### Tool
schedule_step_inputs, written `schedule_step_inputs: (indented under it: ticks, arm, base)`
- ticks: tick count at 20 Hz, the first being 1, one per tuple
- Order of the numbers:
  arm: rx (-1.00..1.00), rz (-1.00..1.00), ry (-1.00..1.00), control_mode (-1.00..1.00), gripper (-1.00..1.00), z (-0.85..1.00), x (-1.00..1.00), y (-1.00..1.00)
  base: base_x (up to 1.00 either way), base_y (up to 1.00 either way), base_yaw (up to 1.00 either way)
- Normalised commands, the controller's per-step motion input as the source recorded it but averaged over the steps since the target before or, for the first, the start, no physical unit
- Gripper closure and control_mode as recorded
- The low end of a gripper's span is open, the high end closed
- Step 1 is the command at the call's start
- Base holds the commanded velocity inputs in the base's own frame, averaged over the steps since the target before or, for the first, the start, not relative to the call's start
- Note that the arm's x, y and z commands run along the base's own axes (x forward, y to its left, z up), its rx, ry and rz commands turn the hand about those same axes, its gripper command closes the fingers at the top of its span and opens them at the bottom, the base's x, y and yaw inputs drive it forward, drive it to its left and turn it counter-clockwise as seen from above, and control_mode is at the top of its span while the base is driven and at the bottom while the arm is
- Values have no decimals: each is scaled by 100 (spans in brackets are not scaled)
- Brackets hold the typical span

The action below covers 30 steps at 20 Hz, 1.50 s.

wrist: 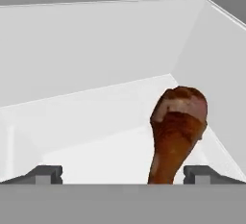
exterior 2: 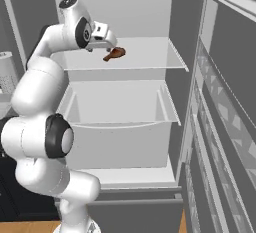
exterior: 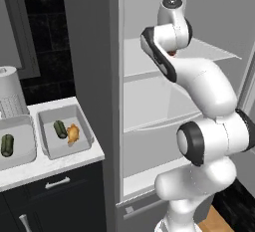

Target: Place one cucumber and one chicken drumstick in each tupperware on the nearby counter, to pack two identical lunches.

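From the left side the arm's own wrist blocks the gripper (exterior 2: 111,47) completely, so from there you only catch a tiny reddish sliver at the wrist. The left tupperware (exterior: 22,149) is cut off by the frame edge; it has a cucumber (exterior: 7,145) in it and I can't see any meat in there. The right tupperware (exterior: 64,132) has a second cucumber (exterior: 60,129) plus a drumstick (exterior: 73,134) lying against it, both on the white tabletop (exterior: 60,164) beside the fridge (exterior 2: 190,102).

The fridge door is swung wide and the top shelf (exterior 2: 145,52) has loads of bare space, walls well back on every side. The other chicken drumstick (wrist: 177,129) sits on that shelf, fat end pointing away from the hand, thin end down between the fingertips (wrist: 45,174), nearer the right one. Jaws are spread fully wide, not touching it as far as I can tell.
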Motion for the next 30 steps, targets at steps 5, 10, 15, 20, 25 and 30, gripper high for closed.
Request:
schedule_step_inputs:
  ticks: [5, 10, 15, 20, 25, 30]
  arm:
    - [-1, -6, 10, -100, -100, -65, 93, -9]
    - [1, 0, 0, -100, -100, -54, 80, -3]
    - [10, 0, -9, -100, -100, -2, -14, -35]
    - [8, 0, -21, -100, -100, 0, -16, -42]
    - [0, -8, -12, -100, -100, 0, 46, -19]
    - [0, -12, 0, -100, -100, 0, 38, -7]
  base:
    - [0, 0, 0]
    - [0, 0, 0]
    - [0, 0, 0]
    - [0, 0, 0]
    - [0, 0, 0]
    - [0, 0, 0]
